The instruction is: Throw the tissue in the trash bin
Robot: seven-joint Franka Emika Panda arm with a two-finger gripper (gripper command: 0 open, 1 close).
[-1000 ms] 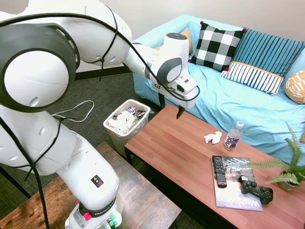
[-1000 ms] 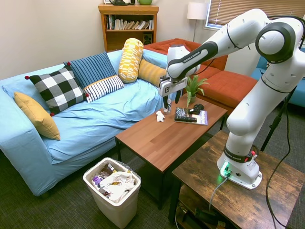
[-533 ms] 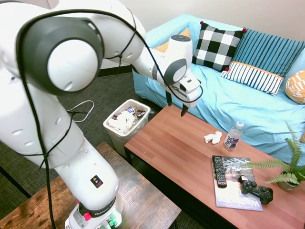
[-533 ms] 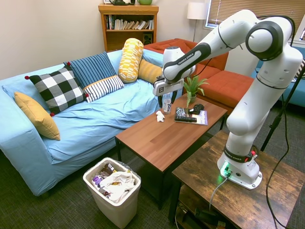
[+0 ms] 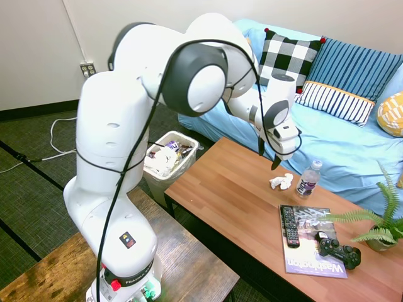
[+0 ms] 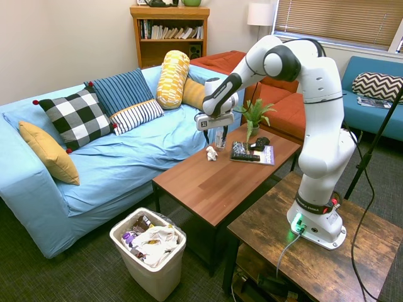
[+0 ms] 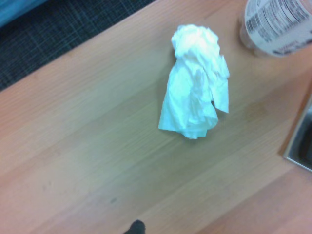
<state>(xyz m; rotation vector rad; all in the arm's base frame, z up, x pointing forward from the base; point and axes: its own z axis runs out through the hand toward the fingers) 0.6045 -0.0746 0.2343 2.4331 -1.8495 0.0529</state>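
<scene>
White and crumpled, the small paper tissue wad (image 5: 281, 182) (image 6: 211, 153) (image 7: 196, 81) lies loose on the reddish-brown wooden coffee table (image 5: 239, 207) (image 6: 214, 179), near the edge that faces the sofa. Just beside it I see the clear plastic water bottle with a purple label (image 5: 308, 179) (image 6: 221, 138) (image 7: 275, 24), standing upright and not touching the wad. My arm's two-finger gripper (image 5: 267, 156) (image 6: 214, 138) hangs above the table close to the tissue, fingers pointing down and spread apart, holding nothing. Farther along the tabletop a black remote control (image 5: 289, 224) rests on a magazine (image 5: 312, 242) (image 6: 259, 155), with a black game controller (image 5: 338, 248) on the magazine's far corner and a small potted fern (image 5: 381, 220) (image 6: 255, 116) past that. On the carpet off the table's other end, well apart from the wad, stands the small white perforated plastic trash bin (image 5: 157, 178) (image 6: 154, 274), lined with a clear bag and already holding white paper and wrappers. Behind the table runs a sofa under a light blue cover (image 5: 327, 141) (image 6: 119, 163).
</scene>
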